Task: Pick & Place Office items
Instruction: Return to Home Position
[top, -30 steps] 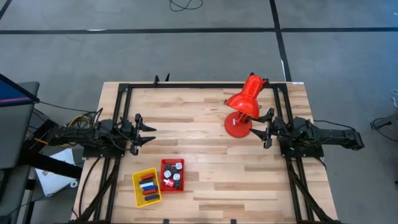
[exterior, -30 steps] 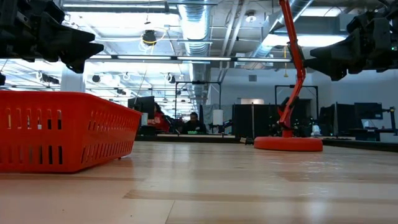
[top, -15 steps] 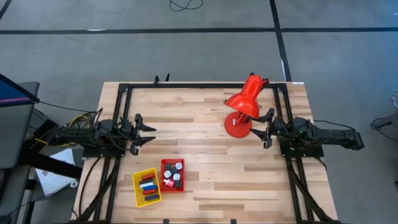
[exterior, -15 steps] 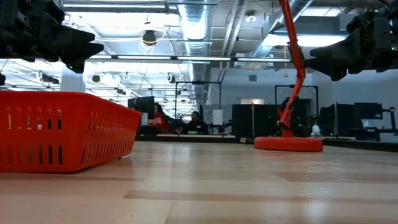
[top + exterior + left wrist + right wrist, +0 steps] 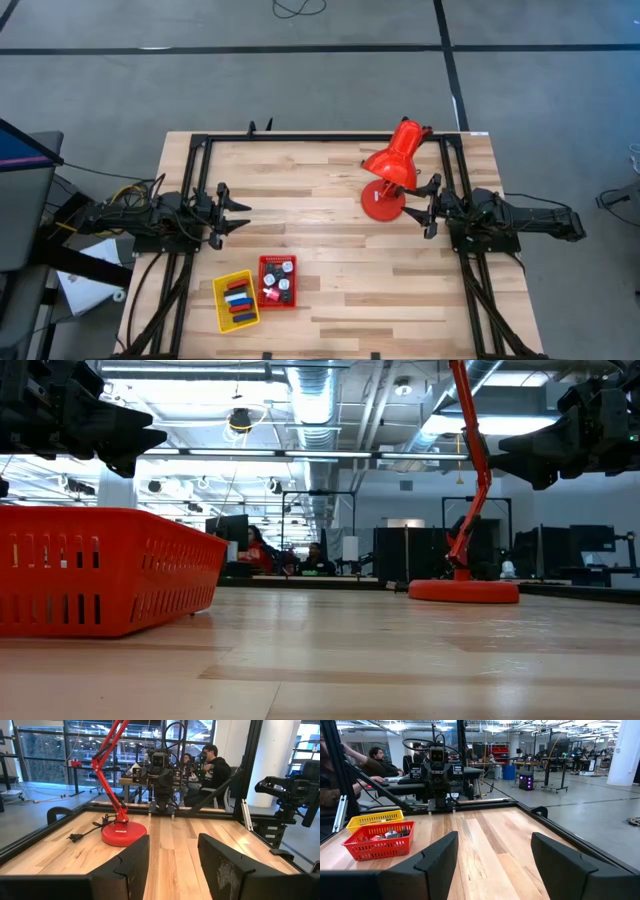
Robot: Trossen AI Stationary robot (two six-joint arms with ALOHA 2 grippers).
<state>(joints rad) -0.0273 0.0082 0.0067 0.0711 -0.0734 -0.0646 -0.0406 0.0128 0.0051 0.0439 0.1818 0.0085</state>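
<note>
Your left gripper (image 5: 235,214) hangs over the left side of the table (image 5: 330,250), about midway between the near and far edges. Its jaws are partly open, and in its own wrist view you see bare wood between the two dark fingers (image 5: 127,865). Your right gripper (image 5: 427,208) mirrors it over the right side. Its jaws are spread somewhat wider, and it points across the table at the left one. From table height both grippers sit well above the wood, the left gripper high on the left and the right gripper high on the right.

The office items (image 5: 238,298) all lie in two small trays at the near edge, left of centre. The yellow tray (image 5: 218,300) stands on the left, turned slightly askew. It holds a stack of stick-like pieces in blue, black, red and white. The red tray (image 5: 262,283) is just beside it on the right. It holds round silver-white pieces along with pink and dark ones. You cannot tell each piece apart.

The red desk lamp (image 5: 392,170) stands on the right half of the table towards the far edge. Its round base is just beside your right gripper, and its shade tilts towards the far right corner. People (image 5: 215,770) sit at desks in the room beyond the table.
</note>
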